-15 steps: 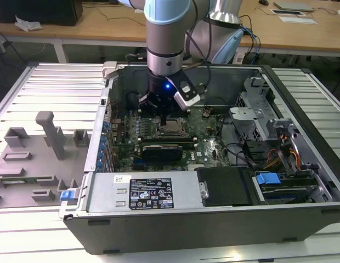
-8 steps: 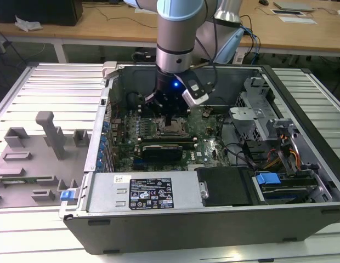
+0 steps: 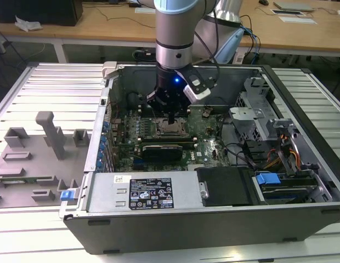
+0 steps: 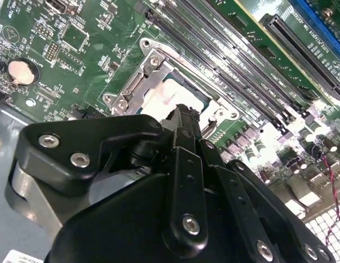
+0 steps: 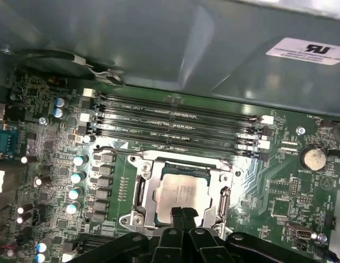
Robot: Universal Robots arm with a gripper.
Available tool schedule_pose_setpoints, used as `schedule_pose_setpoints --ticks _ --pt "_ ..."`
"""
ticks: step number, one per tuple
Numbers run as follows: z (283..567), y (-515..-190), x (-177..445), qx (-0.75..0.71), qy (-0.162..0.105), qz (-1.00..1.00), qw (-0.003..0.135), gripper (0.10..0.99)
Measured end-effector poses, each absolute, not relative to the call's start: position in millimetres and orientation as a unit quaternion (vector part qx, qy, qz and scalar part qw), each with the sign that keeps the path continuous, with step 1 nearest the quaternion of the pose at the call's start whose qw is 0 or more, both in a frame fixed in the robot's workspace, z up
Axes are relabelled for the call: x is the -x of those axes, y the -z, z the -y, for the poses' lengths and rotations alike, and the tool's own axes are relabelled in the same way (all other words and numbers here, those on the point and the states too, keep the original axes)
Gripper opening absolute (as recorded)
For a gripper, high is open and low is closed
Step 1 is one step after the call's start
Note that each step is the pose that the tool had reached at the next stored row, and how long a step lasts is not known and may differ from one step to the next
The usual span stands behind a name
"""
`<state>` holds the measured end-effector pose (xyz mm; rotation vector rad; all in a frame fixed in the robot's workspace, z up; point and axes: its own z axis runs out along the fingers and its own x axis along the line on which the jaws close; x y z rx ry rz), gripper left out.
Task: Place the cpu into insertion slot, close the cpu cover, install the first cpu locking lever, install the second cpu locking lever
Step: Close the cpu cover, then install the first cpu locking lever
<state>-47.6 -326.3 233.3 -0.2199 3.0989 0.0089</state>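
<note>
We list one cpu (image 5: 181,192) seated flat in the insertion slot (image 5: 135,163), the cpu cover (image 5: 152,190) lying framed around it, and the gripper (image 5: 181,212) poised at the cover's edge, its fingers closed together, we judge, to form one narrow pushing tip.

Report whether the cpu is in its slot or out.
In. The cpu lies flat inside the slot, its silvery top showing, with the gripper close over it.
</note>
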Motion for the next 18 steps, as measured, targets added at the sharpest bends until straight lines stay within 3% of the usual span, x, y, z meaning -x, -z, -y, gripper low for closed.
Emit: schedule_pose_setpoints --ticks 18 --pt "326.3 -239.7 47.7 0.053 -0.003 -0.998 0.017 0.106"
